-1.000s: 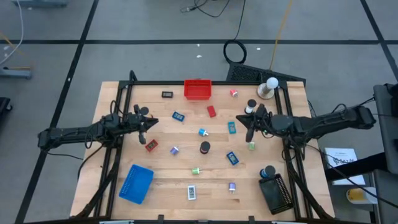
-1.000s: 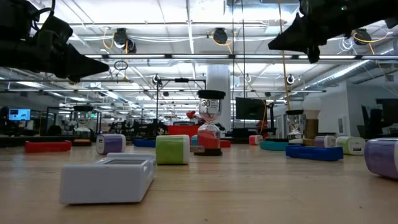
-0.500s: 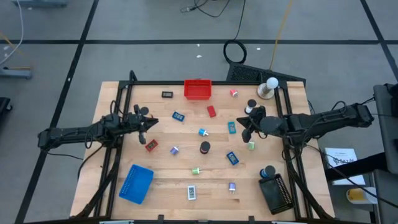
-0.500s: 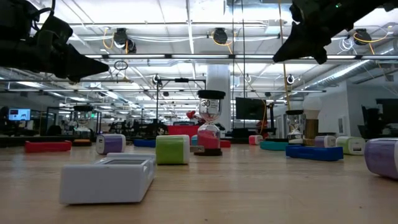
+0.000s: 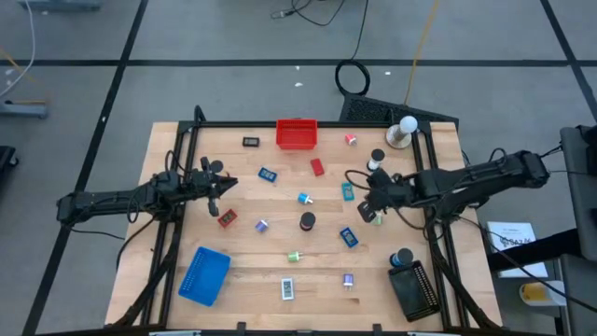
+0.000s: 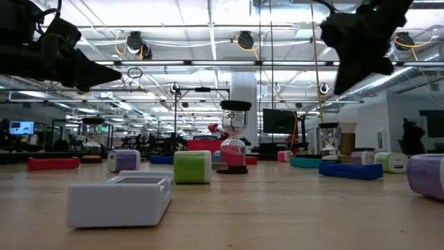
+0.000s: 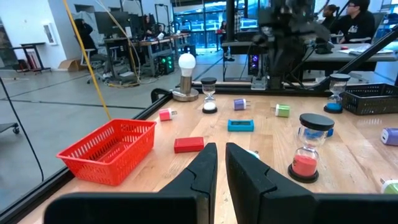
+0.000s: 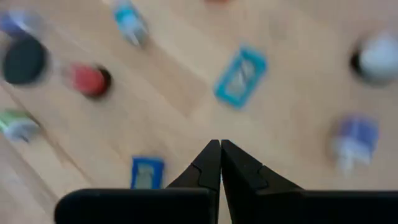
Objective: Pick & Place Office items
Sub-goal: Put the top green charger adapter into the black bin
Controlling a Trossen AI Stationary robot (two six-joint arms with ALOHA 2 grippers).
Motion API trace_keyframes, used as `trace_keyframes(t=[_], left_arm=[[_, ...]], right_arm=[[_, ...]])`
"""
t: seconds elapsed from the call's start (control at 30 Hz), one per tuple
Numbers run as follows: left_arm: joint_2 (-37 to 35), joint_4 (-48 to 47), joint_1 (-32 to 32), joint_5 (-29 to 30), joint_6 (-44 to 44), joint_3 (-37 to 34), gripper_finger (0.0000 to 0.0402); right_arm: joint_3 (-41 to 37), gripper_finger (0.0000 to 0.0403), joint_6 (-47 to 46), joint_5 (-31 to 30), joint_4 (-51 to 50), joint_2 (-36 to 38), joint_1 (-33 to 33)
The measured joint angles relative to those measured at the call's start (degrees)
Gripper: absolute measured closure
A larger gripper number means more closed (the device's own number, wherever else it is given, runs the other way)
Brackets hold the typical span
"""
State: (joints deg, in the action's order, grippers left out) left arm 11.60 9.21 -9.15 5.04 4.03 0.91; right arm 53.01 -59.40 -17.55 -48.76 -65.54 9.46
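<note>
Wooden table [image 5: 438, 261]. Right gripper [image 5: 367, 211] shut, empty, above green bit [image 5: 377, 219]; descending closed could knock it aside. Left gripper [image 5: 215, 191] nearly shut, seemingly empty, waits.

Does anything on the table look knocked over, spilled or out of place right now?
Nothing looks spilled or damaged. The office items lie scattered loose across the table, none visible in the red tray, blue tray or black tray.
</note>
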Motion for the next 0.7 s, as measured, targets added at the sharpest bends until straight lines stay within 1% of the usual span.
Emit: trace_keyframes(t=[0.17,0.23,0.33,0.43,0.53,0.7], left_arm=[[0.00,0.02,0.02,0.02,-0.02,0.00,0.0360],[0.00,0.00,0.00,0.00,-0.02,0.00,0.0360],[0.00,0.00,0.02,0.01,-0.02,0.00,0.0360],[0.00,0.00,0.01,0.01,-0.02,0.00,0.0360],[0.00,0.00,0.00,0.01,-0.02,0.00,0.0360],[0.00,0.00,0.00,0.02,-0.02,-0.02,0.0360]], right_arm=[[0.02,0.0371,-14.48,5.56,-9.27,-3.31,0.89],[0.02,0.0356,-18.81,6.24,-11.35,-4.49,0.91],[0.02,0.0326,-21.47,7.74,-11.39,-6.35,0.89],[0.02,0.0291,-23.89,10.17,-10.54,-8.51,0.37],[0.02,0.0254,-26.74,11.21,-10.64,-10.66,-0.37],[0.02,0.0209,-27.41,12.82,-10.48,-14.24,-2.85]])
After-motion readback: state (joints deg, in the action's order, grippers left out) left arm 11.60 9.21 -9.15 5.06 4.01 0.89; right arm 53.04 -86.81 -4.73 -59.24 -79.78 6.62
